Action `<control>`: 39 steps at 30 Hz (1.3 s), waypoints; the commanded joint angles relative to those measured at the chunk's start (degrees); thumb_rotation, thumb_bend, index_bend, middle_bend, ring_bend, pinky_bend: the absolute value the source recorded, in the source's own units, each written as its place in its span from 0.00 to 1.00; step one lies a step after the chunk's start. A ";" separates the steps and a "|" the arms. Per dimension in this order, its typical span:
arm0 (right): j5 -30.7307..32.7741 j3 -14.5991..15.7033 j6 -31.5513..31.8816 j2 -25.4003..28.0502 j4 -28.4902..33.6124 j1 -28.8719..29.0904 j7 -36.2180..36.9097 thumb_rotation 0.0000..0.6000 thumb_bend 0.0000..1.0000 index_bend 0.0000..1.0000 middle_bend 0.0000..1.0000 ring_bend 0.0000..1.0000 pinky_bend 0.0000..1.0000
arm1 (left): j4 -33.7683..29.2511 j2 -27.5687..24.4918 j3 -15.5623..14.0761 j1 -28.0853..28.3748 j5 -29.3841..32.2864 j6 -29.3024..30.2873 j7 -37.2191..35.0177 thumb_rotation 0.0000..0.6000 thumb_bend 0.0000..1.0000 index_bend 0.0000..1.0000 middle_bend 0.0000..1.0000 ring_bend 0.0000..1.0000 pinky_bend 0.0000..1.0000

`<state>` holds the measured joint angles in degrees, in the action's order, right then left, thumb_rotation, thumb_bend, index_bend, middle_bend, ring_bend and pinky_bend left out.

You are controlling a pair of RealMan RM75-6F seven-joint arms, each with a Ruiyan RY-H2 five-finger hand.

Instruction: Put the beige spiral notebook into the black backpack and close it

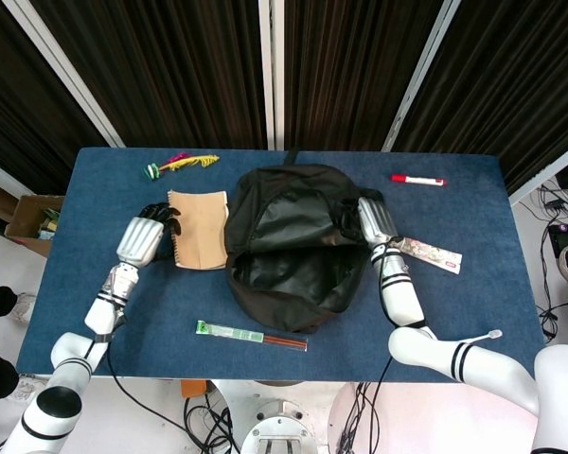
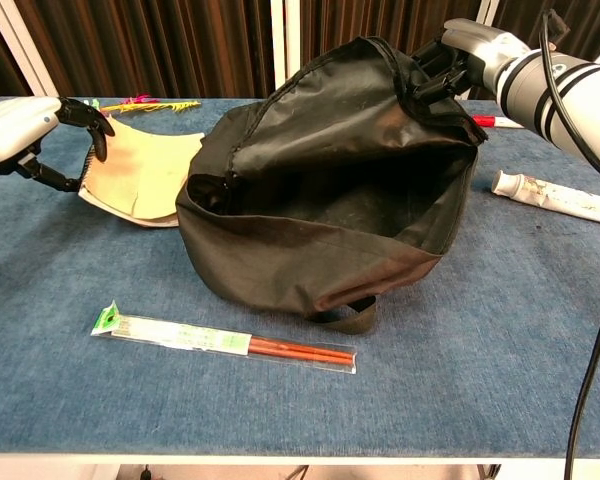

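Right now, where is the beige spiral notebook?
In both views the beige spiral notebook sits outside the black backpack, against the backpack's left flank, its spiral edge held and tilted up by the left robot hand.

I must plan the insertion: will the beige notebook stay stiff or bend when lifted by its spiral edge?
The notebook probably flexes a little: its cover already curves where the left hand raises the spiral edge. It looks thin, so likely light.
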<state>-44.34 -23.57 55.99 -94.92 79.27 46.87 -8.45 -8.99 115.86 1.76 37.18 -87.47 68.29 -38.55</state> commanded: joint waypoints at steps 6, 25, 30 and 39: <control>-0.61 0.14 -0.01 0.34 1.10 -0.20 0.36 1.00 0.63 0.68 0.58 0.56 0.26 | 0.11 0.39 0.12 -0.38 0.15 1.55 -0.18 1.00 0.30 0.64 0.34 0.22 0.21; -1.00 -1.90 1.70 3.16 7.17 0.36 0.19 1.00 0.63 0.68 0.58 0.56 0.26 | -1.30 -3.58 -0.10 -6.45 -0.80 21.30 1.32 1.00 0.38 0.71 0.64 0.51 0.30; -0.43 -2.75 1.84 2.91 7.60 1.11 0.43 1.00 0.63 0.68 0.58 0.56 0.26 | -2.88 -5.26 0.87 -7.07 -0.30 26.09 2.21 1.00 0.39 0.72 0.66 0.53 0.32; 0.88 -3.82 1.95 2.97 7.97 2.09 0.59 1.00 0.63 0.68 0.58 0.56 0.26 | -6.27 -8.06 0.52 -7.44 -1.94 34.75 5.28 1.00 0.40 0.73 0.68 0.55 0.34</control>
<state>-43.49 -27.35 57.94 -91.93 87.26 48.92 -7.87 -14.34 108.49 2.64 29.84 -88.66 101.64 -34.24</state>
